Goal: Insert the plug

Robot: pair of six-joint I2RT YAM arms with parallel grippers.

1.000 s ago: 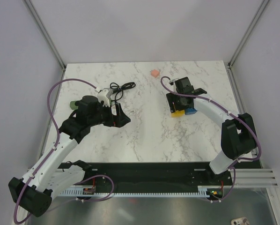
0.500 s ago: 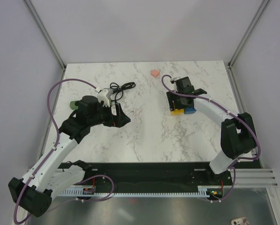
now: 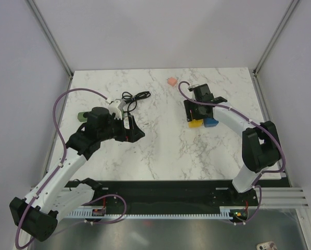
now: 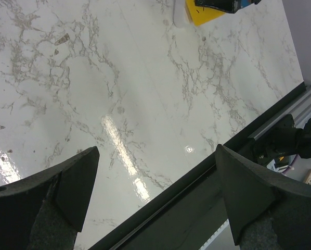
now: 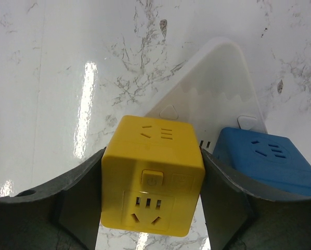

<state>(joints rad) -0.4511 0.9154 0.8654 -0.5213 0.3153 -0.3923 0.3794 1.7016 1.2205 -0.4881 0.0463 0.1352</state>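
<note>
My right gripper point(image 5: 152, 179) is shut on a yellow socket cube point(image 5: 153, 156), one finger pressed to each side. The cube sits over the near end of a white power strip point(image 5: 218, 88). A blue cube point(image 5: 267, 161) stands on the strip just to its right. From above, the yellow cube point(image 3: 197, 124) and the blue cube point(image 3: 212, 123) lie side by side under the right gripper point(image 3: 196, 115). A small greenish block, seemingly the plug point(image 3: 81, 115), peeks out left of my left arm. My left gripper point(image 3: 137, 131) hangs open over bare marble, with nothing between its fingers point(image 4: 75, 182).
A coiled black cable point(image 3: 135, 97) lies behind the left arm, with a white piece point(image 3: 114, 102) beside it. A small pink object point(image 3: 171, 82) rests near the table's back edge. The black rail at the table's near edge point(image 4: 197, 177) shows under the left gripper.
The right gripper has shifted slightly back and to the left with the yellow cube in it. The left arm has barely moved.
</note>
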